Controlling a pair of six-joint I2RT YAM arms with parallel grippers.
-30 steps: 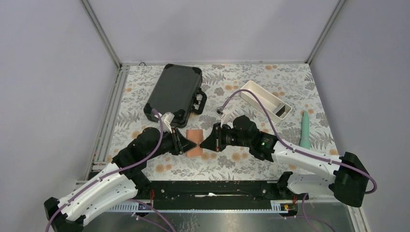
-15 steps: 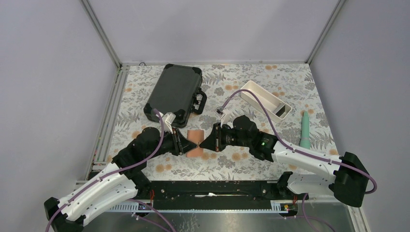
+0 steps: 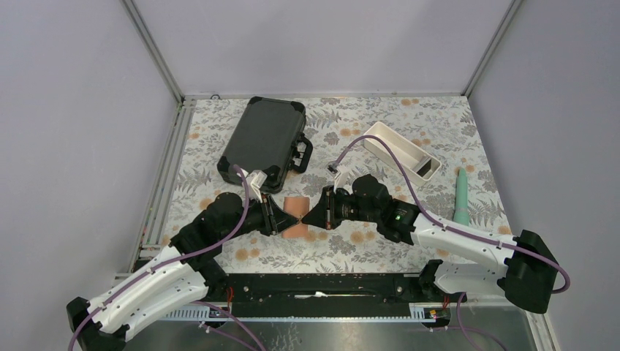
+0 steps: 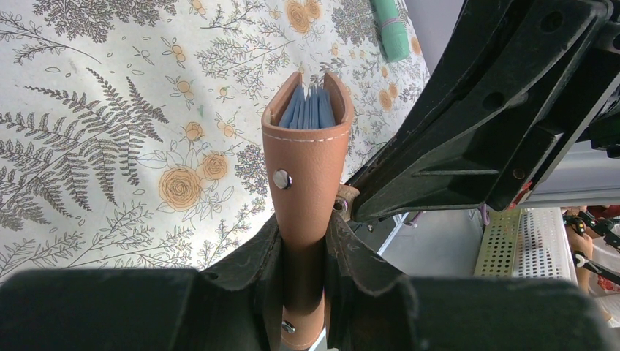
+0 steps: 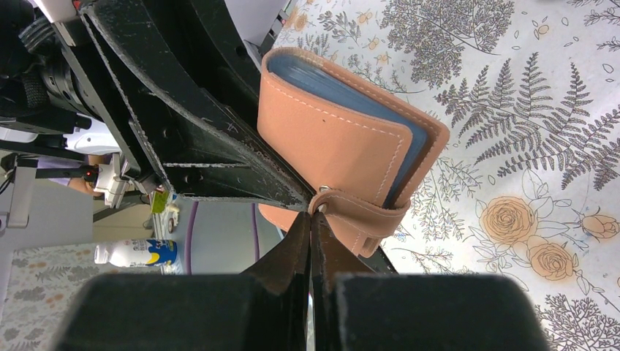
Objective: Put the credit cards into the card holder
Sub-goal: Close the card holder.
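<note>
The tan card holder (image 3: 295,212) is folded shut and held well above the floral table between both grippers. My left gripper (image 3: 280,218) is shut on its spine end (image 4: 307,168), with pale blue pockets showing at the far end. My right gripper (image 3: 308,217) is shut, its tips (image 5: 312,216) pinching the end of the strap by the snap on the card holder (image 5: 336,139). No loose credit card shows near the holder. A small dark flat item (image 3: 424,170), possibly a card, lies in the white tray.
A large black hard case (image 3: 263,142) lies at the back left. A long white tray (image 3: 387,142) sits at the back right. A teal cylinder (image 3: 462,196) lies near the right edge and also shows in the left wrist view (image 4: 391,29).
</note>
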